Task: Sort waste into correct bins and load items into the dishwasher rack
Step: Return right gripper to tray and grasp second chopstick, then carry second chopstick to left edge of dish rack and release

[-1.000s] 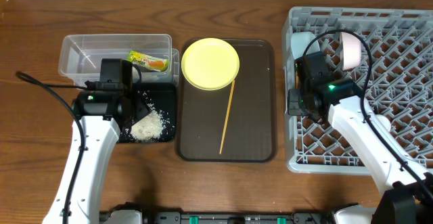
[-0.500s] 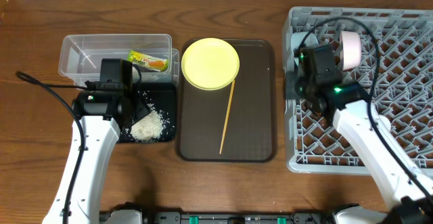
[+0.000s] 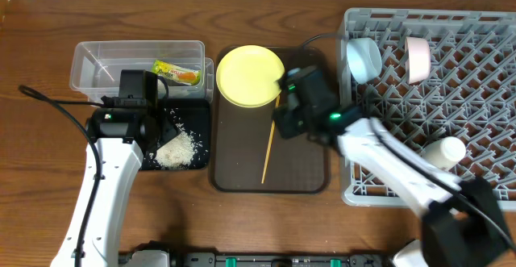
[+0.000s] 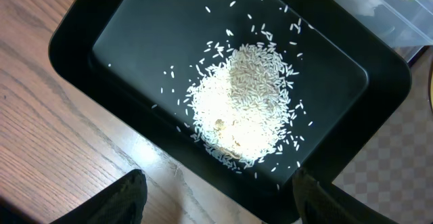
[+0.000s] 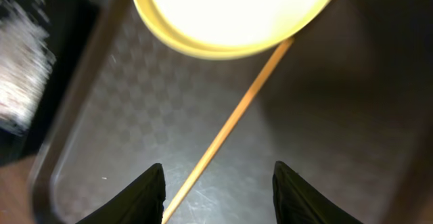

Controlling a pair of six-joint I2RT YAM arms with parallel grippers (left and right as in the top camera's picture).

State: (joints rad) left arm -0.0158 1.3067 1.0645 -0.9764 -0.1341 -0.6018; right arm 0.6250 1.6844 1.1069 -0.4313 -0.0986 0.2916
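The round yellow plate lies at the far end of the dark brown serving tray, with a wooden chopstick beside it. My right gripper hovers over this tray, open and empty. In the right wrist view its fingers straddle the chopstick below the plate. My left gripper is open and empty over the black tray. The left wrist view shows its fingers at the tray's near rim, by the rice pile. The wrapper lies in the clear container.
The grey dishwasher rack fills the right side. It holds a light blue bowl, a pale bowl on edge and a pale cup on its side. Rice lies in the black tray. Bare wood surrounds everything.
My right arm has swung left from the rack's left edge to over the brown tray. The light blue bowl and the pale cup now show in the rack. The left arm has not moved.
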